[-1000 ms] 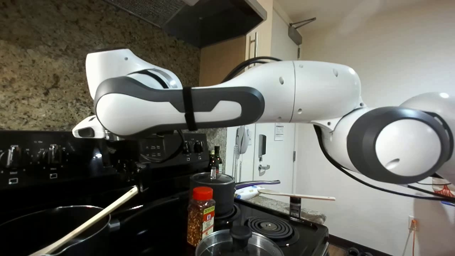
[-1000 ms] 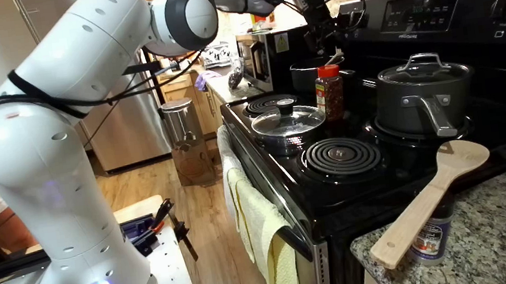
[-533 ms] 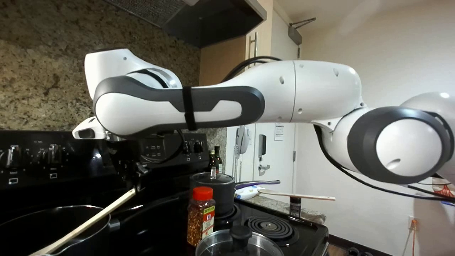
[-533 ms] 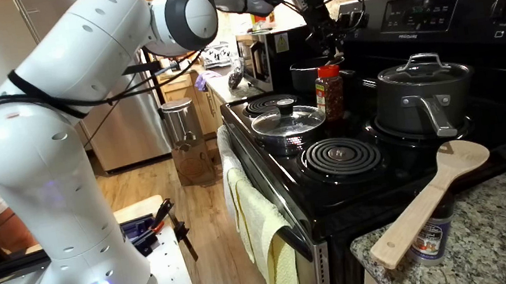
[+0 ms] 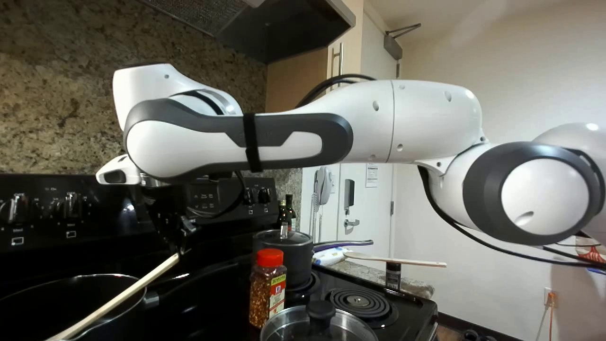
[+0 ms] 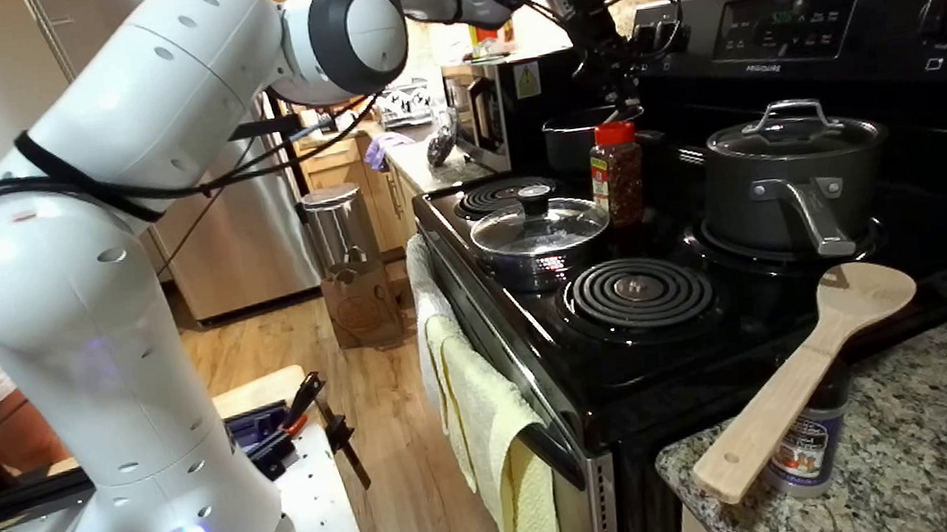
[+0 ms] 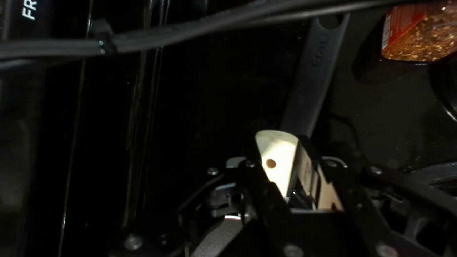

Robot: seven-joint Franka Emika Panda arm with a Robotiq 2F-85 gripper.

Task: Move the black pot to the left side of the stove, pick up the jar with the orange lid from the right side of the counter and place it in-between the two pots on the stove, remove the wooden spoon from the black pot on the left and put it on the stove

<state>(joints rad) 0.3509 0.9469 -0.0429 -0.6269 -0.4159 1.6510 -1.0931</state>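
Observation:
The black pot (image 5: 135,315) stands on the left of the stove (image 6: 684,362), and its flat grey handle (image 7: 314,71) crosses the wrist view. Leaning out over the pot's rim is the pale wooden spoon (image 5: 118,297), its bowl end out of sight. My gripper (image 7: 280,142) is shut on the upper end of the wooden spoon, where a small hole shows. In an exterior view the gripper (image 5: 183,251) meets the handle's tip beside the pot. The jar with the orange lid (image 6: 618,176) stands upright between the black pot and the grey lidded pot (image 6: 790,191).
A low pan with a glass lid (image 6: 540,231) sits in front of the jar. Two coil burners show near the front, one being the near burner (image 6: 639,293). On the granite counter, a wooden spatula (image 6: 804,379) rests across a small bottle (image 6: 808,451). The knob panel (image 5: 45,208) rises behind.
My gripper has come down slightly onto the spoon's end, and its fingers have closed on the handle. In an exterior view the spoon has shifted a little. Pots and jar are unmoved.

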